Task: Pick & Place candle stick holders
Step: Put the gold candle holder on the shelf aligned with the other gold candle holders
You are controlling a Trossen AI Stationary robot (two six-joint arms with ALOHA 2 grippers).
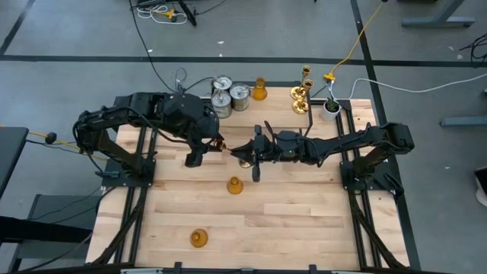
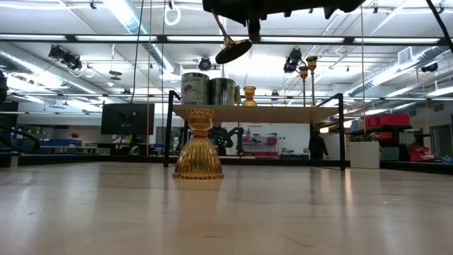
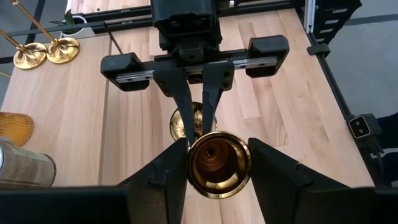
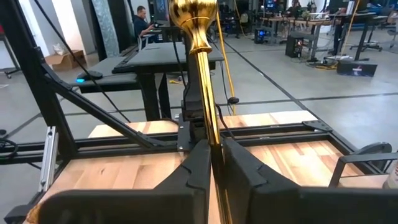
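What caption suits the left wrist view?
Both claws grip one brass candle holder: left claw on its cup, right claw on its stem.

Even, bright overhead light fills the room. In the low view it comes from long ceiling strip lights (image 2: pixel 134 18) that burn out to pure white, and the pale wooden table (image 2: pixel 283 219) carries a broad soft sheen beneath them, its nearest stretch out of focus. The amber bell-shaped holder (image 2: pixel 199 154) stands sharp and glows as light passes through it. From above, shadows under both arms are faint and short. In the left wrist view the brass holder (image 3: pixel 214 163) shows bright highlights around its rim. In the right wrist view the brass stem (image 4: pixel 202 74) gleams, while the room behind is mildly soft, and straight frames bow slightly near the edges.
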